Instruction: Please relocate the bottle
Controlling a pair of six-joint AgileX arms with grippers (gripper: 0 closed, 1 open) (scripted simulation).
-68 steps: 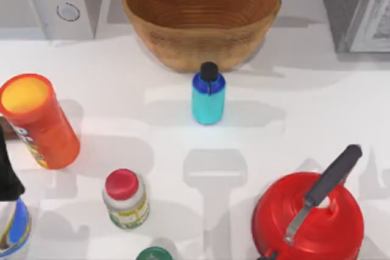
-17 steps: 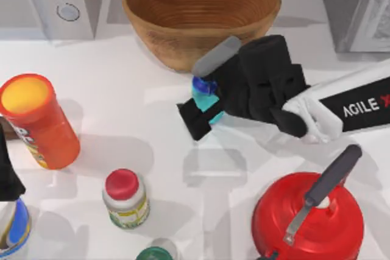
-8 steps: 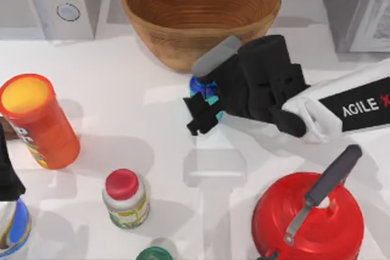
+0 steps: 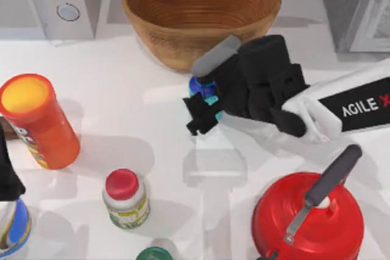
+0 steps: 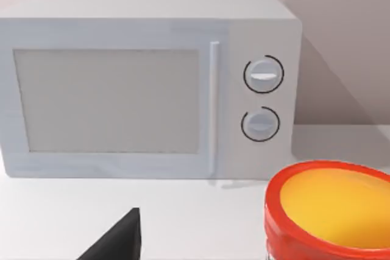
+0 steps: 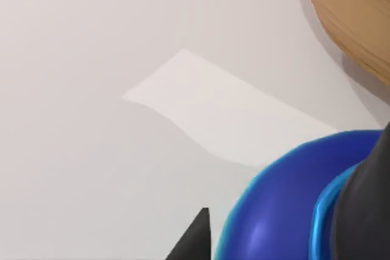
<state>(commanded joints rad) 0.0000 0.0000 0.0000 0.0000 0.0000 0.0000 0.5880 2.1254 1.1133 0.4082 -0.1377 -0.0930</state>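
Clamped on the small glossy teal-cyan plastic bottle (image 4: 206, 91) at table centre: right gripper (image 4: 204, 106), fingers closed around its body, just at 6 o'clock of the ribbed woven basket (image 4: 201, 13). Likely risk: slipping of the smooth round bottle on lifting, or a knock against the basket wall. Parked at 8 o'clock beside the tall orange canister (image 4: 35, 118): left arm.

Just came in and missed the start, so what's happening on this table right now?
The right gripper has reached in from the top view's right and is closed on the small teal-cyan bottle, just in front of the wicker bowl. The bottle looks gripped, but I can't tell whether it is off the table. The left arm sits parked at the left edge, near the orange canister.
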